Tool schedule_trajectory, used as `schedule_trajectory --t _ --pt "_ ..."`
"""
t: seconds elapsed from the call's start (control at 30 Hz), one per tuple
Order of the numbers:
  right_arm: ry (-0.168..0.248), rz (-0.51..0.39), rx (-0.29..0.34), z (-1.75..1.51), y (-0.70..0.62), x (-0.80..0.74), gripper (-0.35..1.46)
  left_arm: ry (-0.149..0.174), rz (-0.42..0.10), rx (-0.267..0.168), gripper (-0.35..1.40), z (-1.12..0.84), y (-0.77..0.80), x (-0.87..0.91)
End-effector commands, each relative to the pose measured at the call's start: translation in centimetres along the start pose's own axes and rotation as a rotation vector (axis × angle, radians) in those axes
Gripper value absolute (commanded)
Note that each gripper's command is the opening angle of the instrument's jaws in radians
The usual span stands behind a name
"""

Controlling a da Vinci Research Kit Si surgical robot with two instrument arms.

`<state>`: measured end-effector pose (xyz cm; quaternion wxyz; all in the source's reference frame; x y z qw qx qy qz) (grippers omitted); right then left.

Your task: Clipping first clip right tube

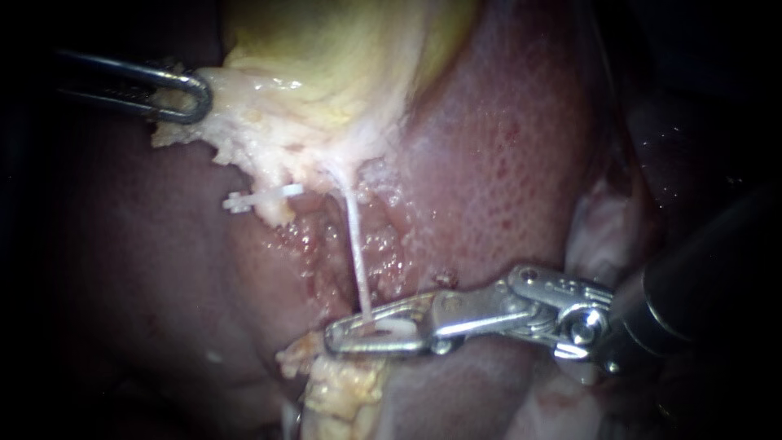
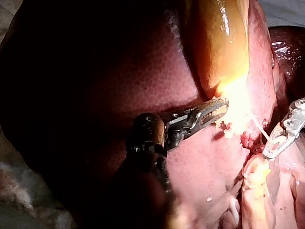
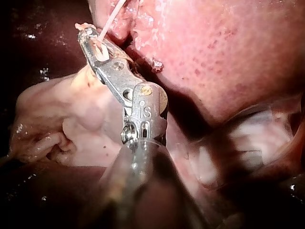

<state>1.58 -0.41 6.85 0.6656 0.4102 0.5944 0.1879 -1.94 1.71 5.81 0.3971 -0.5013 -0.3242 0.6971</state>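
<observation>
A white plastic clip (image 1: 389, 328) is gripped in the right instrument's end effector (image 1: 371, 334), nearly closed around the lower end of the thin white right tube (image 1: 355, 253). Pale gallbladder tissue (image 1: 244, 122) is clamped by the left instrument (image 1: 191, 98). The taut tube could be torn by extra pull, or the clip seated only partway across.
</observation>
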Motion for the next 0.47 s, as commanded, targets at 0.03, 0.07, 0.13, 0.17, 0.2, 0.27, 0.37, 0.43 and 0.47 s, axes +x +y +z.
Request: schedule_trajectory --t 0.03,0.07,0.13,0.17,0.2,0.27,0.37,0.43,0.47 --pt "0.002 0.0 0.002 0.0 0.0 0.0 -0.35 0.0 0.0 0.0 -0.35 0.0 0.0 0.0" --pt "0.001 0.0 -0.002 0.0 0.01 0.01 -0.35 0.0 0.0 0.0 -0.35 0.0 0.0 0.0" --pt "-0.002 0.001 -0.004 0.0 0.0 0.01 -0.35 0.0 0.0 0.0 -0.35 0.0 0.0 0.0" --pt "-0.001 0.0 -0.007 0.0 0.01 0.0 -0.35 0.0 0.0 0.0 -0.35 0.0 0.0 0.0" --pt "-0.001 0.0 -0.007 0.0 0.01 0.0 -0.35 0.0 0.0 0.0 -0.35 0.0 0.0 0.0" --pt "-0.001 0.0 -0.007 0.0 0.01 0.0 -0.35 0.0 0.0 0.0 -0.35 0.0 0.0 0.0" --pt "-0.002 0.0 -0.004 0.01 0.01 0.0 -0.35 0.0 0.0 0.0 -0.35 0.0 0.0 0.0" --pt "-0.002 0.0 -0.004 0.01 0.01 -0.01 -0.35 0.0 0.0 0.0 -0.35 0.0 0.0 0.0" --pt "-0.002 0.0 -0.004 0.01 0.02 -0.01 -0.35 0.0 0.0 0.0 -0.35 0.01 0.0 0.0"
